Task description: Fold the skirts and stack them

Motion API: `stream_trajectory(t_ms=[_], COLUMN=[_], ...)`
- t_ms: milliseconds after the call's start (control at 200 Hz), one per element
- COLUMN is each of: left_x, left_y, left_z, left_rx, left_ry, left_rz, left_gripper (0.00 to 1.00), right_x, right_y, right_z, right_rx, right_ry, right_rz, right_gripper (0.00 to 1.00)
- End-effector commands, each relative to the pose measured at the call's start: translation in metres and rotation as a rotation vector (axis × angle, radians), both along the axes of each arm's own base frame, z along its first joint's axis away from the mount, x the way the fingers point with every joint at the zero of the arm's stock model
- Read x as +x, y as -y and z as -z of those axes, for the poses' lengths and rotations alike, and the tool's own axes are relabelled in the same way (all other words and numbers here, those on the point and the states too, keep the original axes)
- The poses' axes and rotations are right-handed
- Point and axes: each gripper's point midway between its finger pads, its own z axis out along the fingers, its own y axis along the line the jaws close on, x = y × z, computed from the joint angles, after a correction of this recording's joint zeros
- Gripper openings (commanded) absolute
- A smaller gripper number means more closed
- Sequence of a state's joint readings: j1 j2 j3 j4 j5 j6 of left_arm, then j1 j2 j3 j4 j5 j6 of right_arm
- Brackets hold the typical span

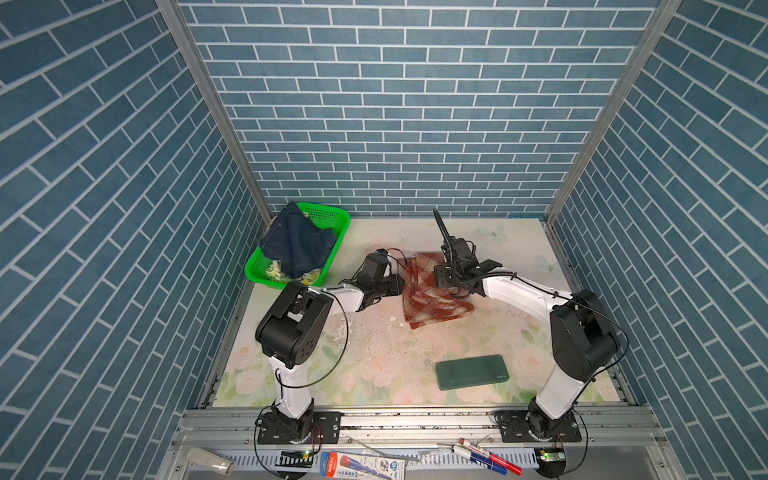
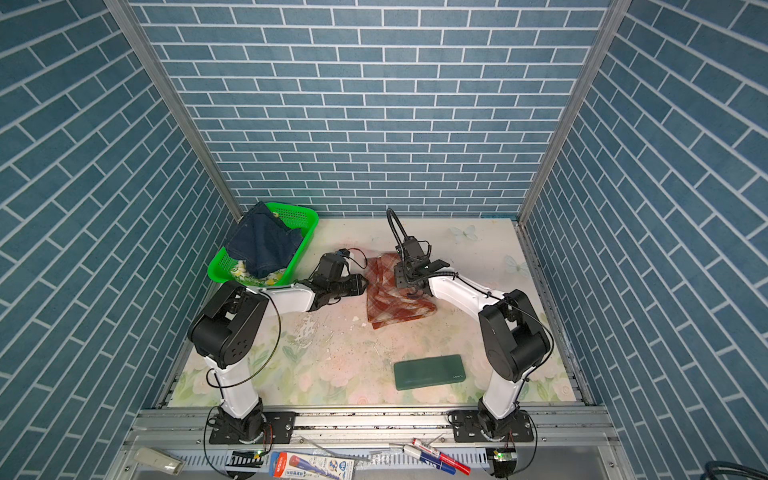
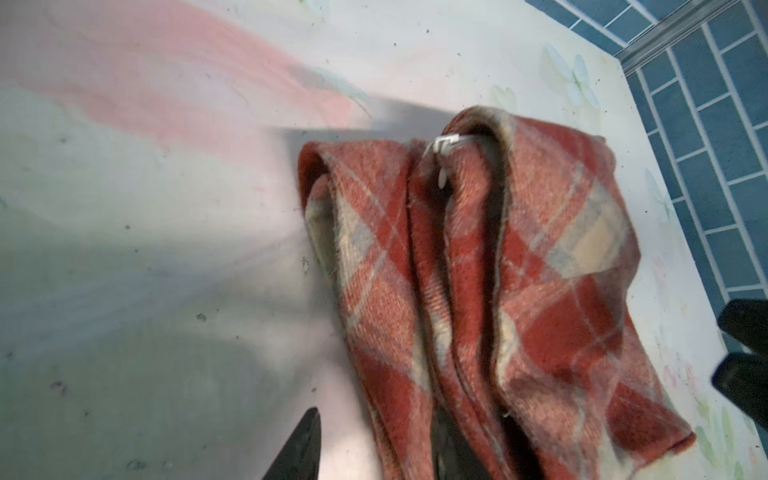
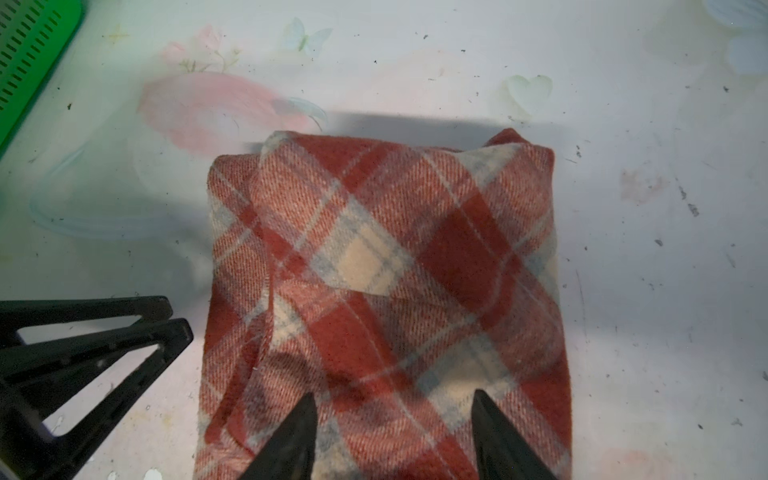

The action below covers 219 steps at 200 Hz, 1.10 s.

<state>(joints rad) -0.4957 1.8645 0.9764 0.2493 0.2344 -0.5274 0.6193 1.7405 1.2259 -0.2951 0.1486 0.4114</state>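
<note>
One plaid skirt lies bunched mid-table, between both claws. Right claw hangs over it, half open, empty. Left claw, half open, straddles its edge, unclamped. Denim skirt and lemon skirt fill the basket.

The left arm and the right arm both pair glossy white link shells with bulky matte black joint housings. Each stands on a flat black base plate fixed with silver screws to the aluminium rail along the near edge of the surface. Thin black cables loop loosely outside the links, and a ribbed black hose arches over the right wrist. The jaws are black and taper to points, with triangular cut-outs in their frames.
</note>
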Motion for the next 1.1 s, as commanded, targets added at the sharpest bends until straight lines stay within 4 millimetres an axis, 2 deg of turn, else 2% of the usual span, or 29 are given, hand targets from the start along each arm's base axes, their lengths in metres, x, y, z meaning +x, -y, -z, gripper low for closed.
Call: stream_trajectory(t_ms=[0, 95, 190, 425, 540, 735, 1090], left_x=[0.004, 0.01, 0.015, 0.028, 0.034, 0.041, 0.045], left_y=[0.004, 0.011, 0.021, 0.043, 0.053, 0.057, 0.07], left_z=[-0.029, -0.041, -0.047, -0.039, -0.035, -0.022, 0.007], left_rx=[-0.05, -0.077, -0.09, -0.124, -0.143, -0.117, -0.139], left_ry=[0.064, 0.092, 0.113, 0.126, 0.129, 0.139, 0.078], left_rz=[0.017, 0.037, 0.063, 0.122, 0.153, 0.175, 0.194], left_gripper=[0.45, 0.52, 0.63, 0.75, 0.77, 0.79, 0.77], right_x=[0.004, 0.001, -0.002, -0.007, -0.007, -0.006, -0.008], right_y=[0.012, 0.023, 0.037, 0.059, 0.062, 0.062, 0.064], right_z=[-0.008, -0.008, -0.006, -0.007, -0.008, -0.012, -0.011], right_rx=[0.0, 0.038, 0.068, 0.098, 0.104, 0.116, 0.113], right_ry=[0.016, 0.01, -0.002, 0.004, 0.005, 0.016, 0.023], right_rz=[0.049, 0.077, 0.101, 0.134, 0.137, 0.131, 0.13], right_gripper=[0.61, 0.62, 0.62, 0.65, 0.65, 0.67, 0.68])
